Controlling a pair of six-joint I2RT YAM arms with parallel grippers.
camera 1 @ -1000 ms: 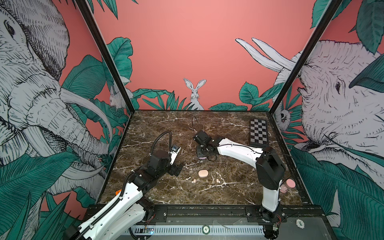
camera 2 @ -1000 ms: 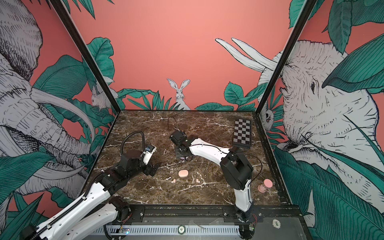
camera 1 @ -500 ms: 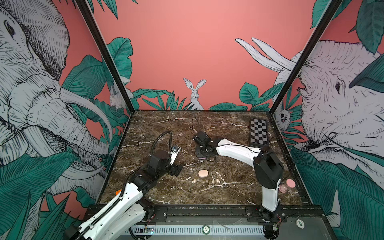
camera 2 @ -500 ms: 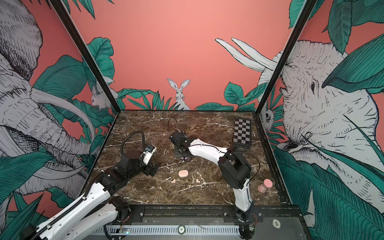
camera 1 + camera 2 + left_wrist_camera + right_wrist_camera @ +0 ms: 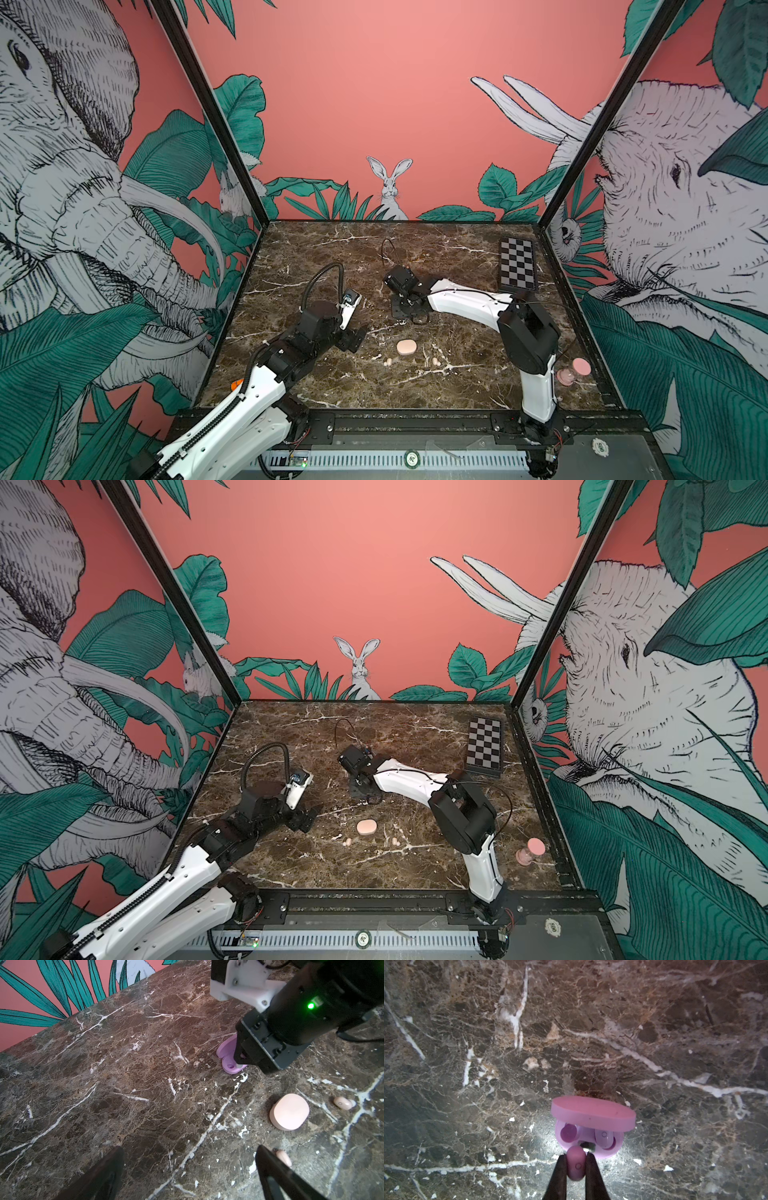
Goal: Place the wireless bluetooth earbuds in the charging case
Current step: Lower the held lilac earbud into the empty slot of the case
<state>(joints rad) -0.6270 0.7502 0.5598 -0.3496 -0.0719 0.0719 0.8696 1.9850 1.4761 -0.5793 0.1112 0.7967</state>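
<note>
In the right wrist view the right gripper (image 5: 576, 1164) is clamped on a lilac earbud (image 5: 576, 1162) at the lower centre of the frame, its two dark fingers (image 5: 559, 1176) pressed against the bud's sides. The bud hangs just in front of the open lilac charging case (image 5: 588, 1140), whose lid (image 5: 592, 1112) stands up behind the wells. The well toward the right of the frame already holds a second lilac earbud (image 5: 604, 1136); the well toward the left is bare.

In the left wrist view the left gripper (image 5: 187, 1169) hovers above the marble table (image 5: 124, 1084) with its jaws spread wide and nothing between them. At the right of that frame the closed peach case (image 5: 289, 1111) lies flat, with one peach earbud (image 5: 341, 1102) beyond it and another peach earbud (image 5: 283, 1157) just beside a gripper finger. In both top views the peach case (image 5: 406, 347) (image 5: 367, 827) sits at mid-table.
</note>
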